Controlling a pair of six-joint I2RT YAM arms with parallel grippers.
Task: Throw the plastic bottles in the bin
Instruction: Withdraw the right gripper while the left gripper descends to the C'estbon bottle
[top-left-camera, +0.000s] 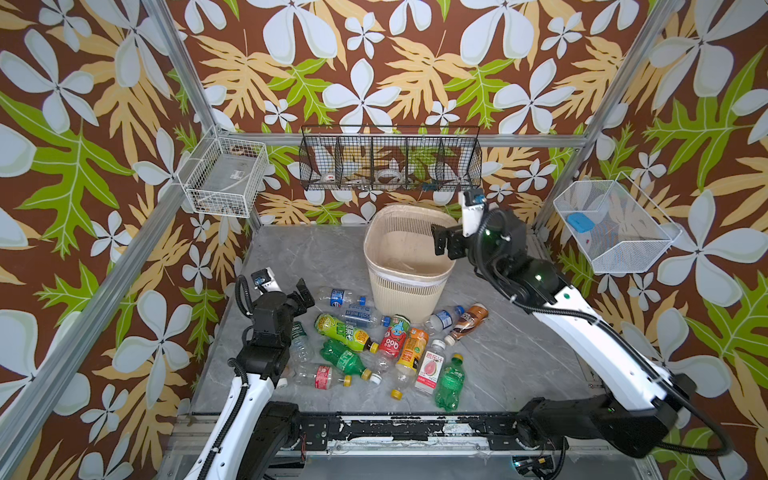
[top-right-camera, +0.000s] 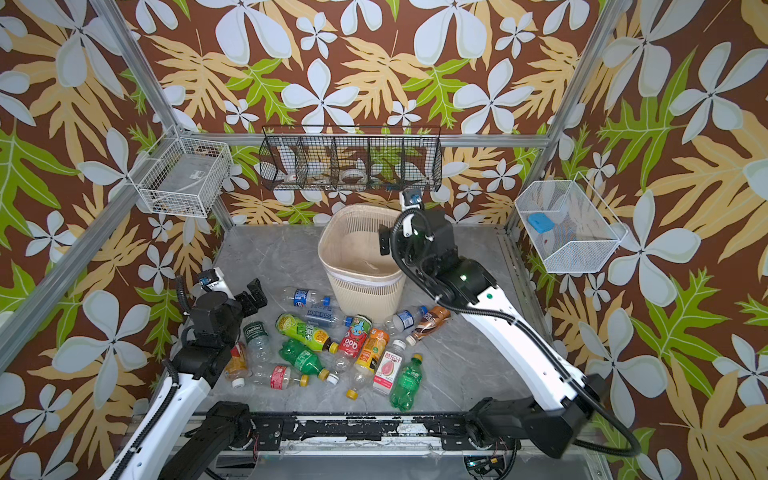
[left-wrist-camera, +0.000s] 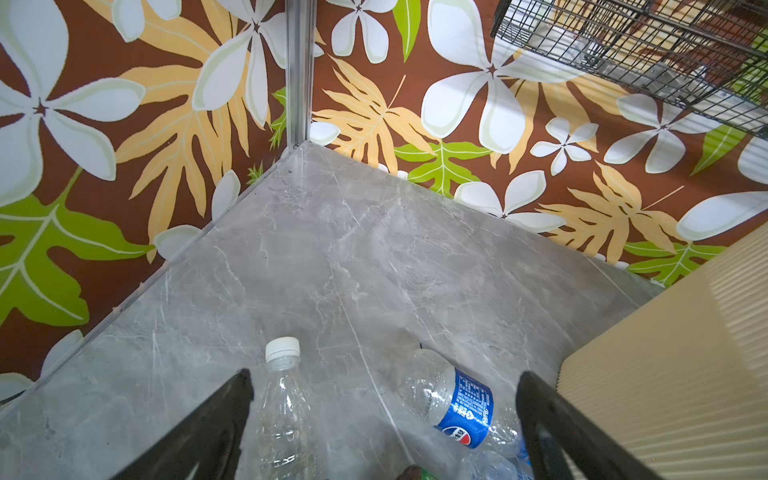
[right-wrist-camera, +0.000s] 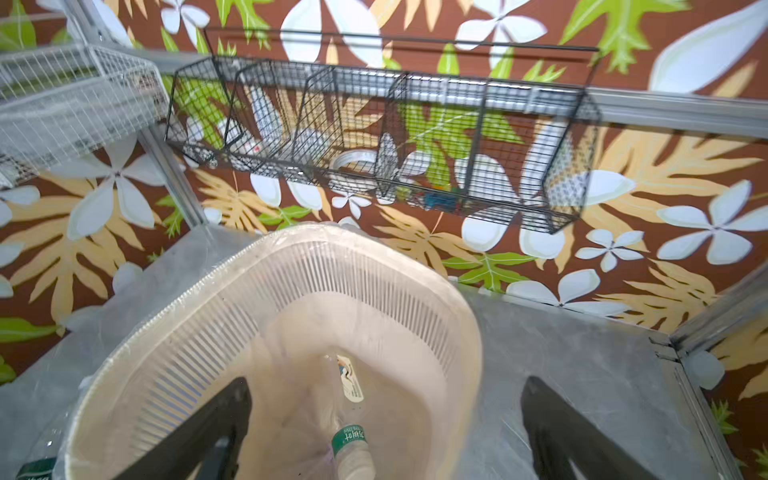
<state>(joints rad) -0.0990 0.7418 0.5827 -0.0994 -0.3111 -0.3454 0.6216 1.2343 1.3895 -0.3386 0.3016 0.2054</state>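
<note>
Over the bin, right gripper hangs wide open, empty, bottle lying inside; left gripper open, empty too. Next: grab off the pile.

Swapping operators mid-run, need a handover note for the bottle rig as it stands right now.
Left gripper: open, empty, hovering at the left edge of the bottle pile.
Right gripper: open, empty, over the bin.
Done: one green-labelled bottle is inside the bin.
Left: a dozen or so bottles lying on the table in front of the bin.
</note>
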